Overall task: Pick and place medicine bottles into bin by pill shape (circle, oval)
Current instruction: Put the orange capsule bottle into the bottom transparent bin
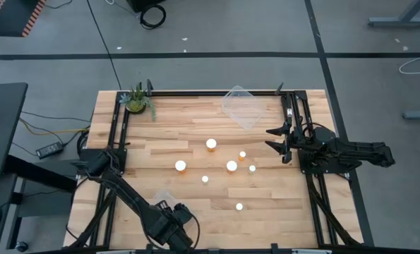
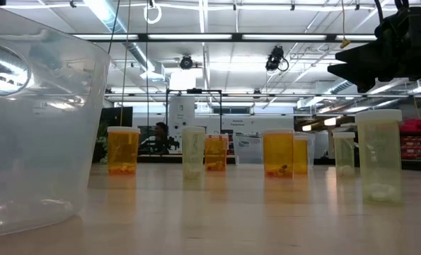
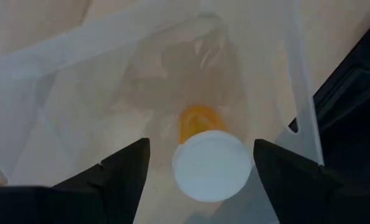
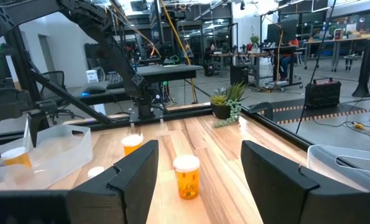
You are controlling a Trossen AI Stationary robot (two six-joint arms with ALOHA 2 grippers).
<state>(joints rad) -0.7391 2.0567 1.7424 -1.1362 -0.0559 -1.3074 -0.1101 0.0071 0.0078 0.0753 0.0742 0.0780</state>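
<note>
Now, your scene, line by line:

Left pincer (image 3: 197,168): you have it low at the near edge of the worktop (image 1: 195,120), poised over a clear bin (image 3: 110,81) — fingers spread wide on either side of one medicine bottle (image 3: 208,163), not pressing it.

That bottle: white cap up, orange body below, lying within the clear bin's walls; whether it rests on the bin floor cannot be told.

Right pincer (image 1: 279,142): you see it at the right side of the worktop, raised, fingers wide apart and holding nothing.

Remaining medicine bottles (image 1: 211,144): seven white caps stand scattered across the middle of the worktop, upright, each apart from its neighbours — the low view shows both amber and paler bodies with pills at the bottom.

Second clear bin (image 1: 242,107): it sits at the far edge, beside the right arm's frame.

Potted plant (image 1: 137,101): far left corner, well apart from the bottles.
</note>
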